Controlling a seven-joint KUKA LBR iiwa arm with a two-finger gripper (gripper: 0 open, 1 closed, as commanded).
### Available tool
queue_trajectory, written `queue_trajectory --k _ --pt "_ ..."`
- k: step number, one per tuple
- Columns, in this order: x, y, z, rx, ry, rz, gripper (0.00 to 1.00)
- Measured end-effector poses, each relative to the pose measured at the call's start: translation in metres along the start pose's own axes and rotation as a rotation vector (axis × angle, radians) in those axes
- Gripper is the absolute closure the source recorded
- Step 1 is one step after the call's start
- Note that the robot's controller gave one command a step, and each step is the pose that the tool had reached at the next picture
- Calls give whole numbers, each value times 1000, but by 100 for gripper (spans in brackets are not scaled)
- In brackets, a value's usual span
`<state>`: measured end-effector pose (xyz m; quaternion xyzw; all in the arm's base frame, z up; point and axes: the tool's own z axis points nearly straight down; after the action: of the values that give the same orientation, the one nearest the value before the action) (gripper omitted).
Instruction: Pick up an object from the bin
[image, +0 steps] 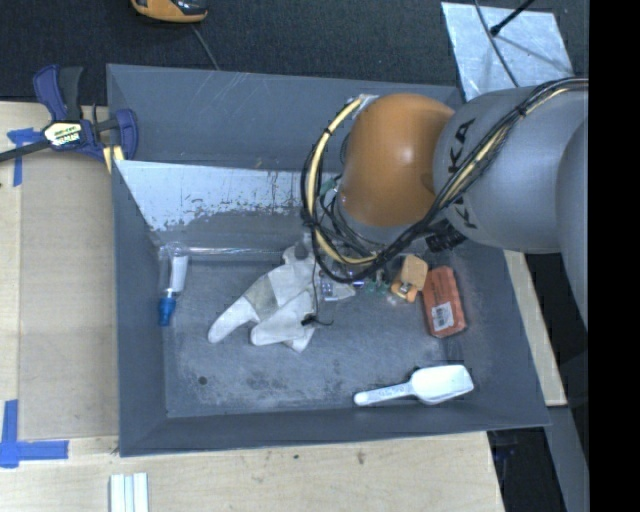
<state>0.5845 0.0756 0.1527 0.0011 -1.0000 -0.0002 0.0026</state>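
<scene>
jaws: whether they stand apart or closed cannot be told, since the arm's orange cover and cables hang over them. what shows of the gripper (322, 300) is a thin dark tip at the right edge of the white cloth (265, 312), touching it or very nearly. nothing can be seen held. the cloth, a crumpled work glove, lies on the floor of the bin (140, 330). left of the cloth, well apart, lies a clear tube with a blue cap (172, 290). right of the cloth, beyond the gripper, are a small tan block (410, 278) and a red-brown packet (443, 300). below and right of the cloth is a white plastic scoop (420, 385).

as the thing nearest the gripper, the cloth looks light, soft and limp, neither fragile nor slippery, and it would likely sag and trail when lifted. the best hold is probably a raised fold or bunched ridge near its right side, pressed enough to gather fabric, not a flat single layer that could slide out.
</scene>
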Motion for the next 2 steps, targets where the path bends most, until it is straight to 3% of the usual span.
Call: queue_trajectory --k 1,2 --pt "-2 0 -5 -1 -8 1 0" --pt "-4 6 28 0 -15 -63 0"
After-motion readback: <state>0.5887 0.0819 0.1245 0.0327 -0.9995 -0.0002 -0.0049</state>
